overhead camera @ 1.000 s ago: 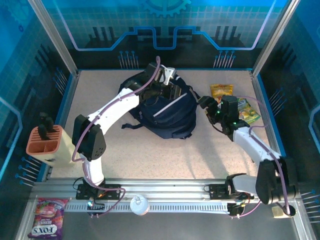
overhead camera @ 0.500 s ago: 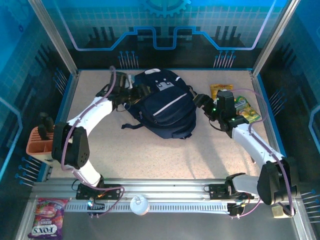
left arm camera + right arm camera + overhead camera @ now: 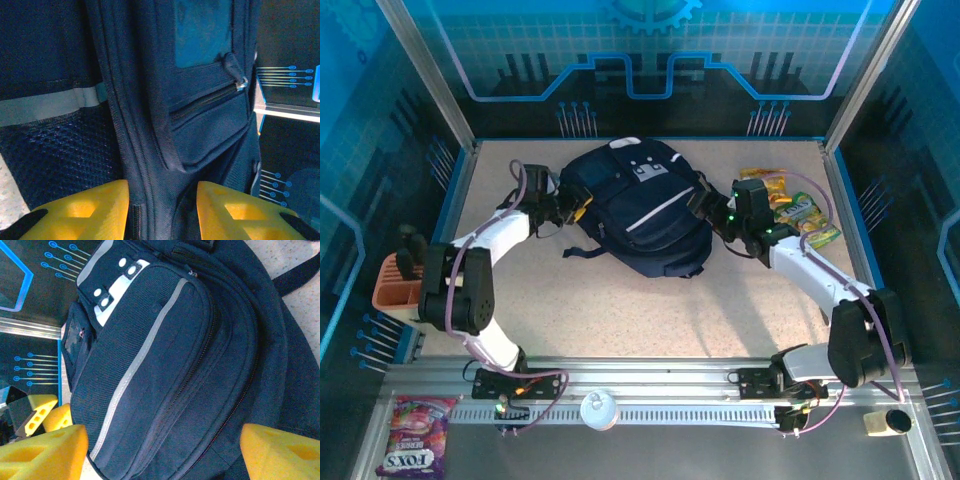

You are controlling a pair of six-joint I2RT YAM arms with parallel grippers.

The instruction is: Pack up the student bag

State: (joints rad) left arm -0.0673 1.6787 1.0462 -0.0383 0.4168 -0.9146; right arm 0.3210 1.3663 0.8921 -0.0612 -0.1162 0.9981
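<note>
The student bag (image 3: 645,210), dark navy with a grey stripe and white patches, lies flat mid-table. My left gripper (image 3: 572,207) is pressed against its left side. In the left wrist view a seamed fold of the bag (image 3: 160,150) sits between the yellow fingers (image 3: 85,212), which stand partly apart; whether they pinch it is unclear. My right gripper (image 3: 705,205) is at the bag's right edge. Its fingertips (image 3: 45,460) are wide open, with the bag's front panel (image 3: 165,370) ahead of them and untouched.
Colourful snack packets (image 3: 790,200) lie on the table behind the right arm. An orange pen holder (image 3: 405,285) stands at the left wall. A black strap (image 3: 582,252) trails from the bag's near left. A candy packet (image 3: 415,450) and a white disc (image 3: 600,410) rest by the front rail.
The left gripper came off the top of the bag and swung down to its left side; the bag settled flat. The right gripper moved left, up to the bag's right edge.
</note>
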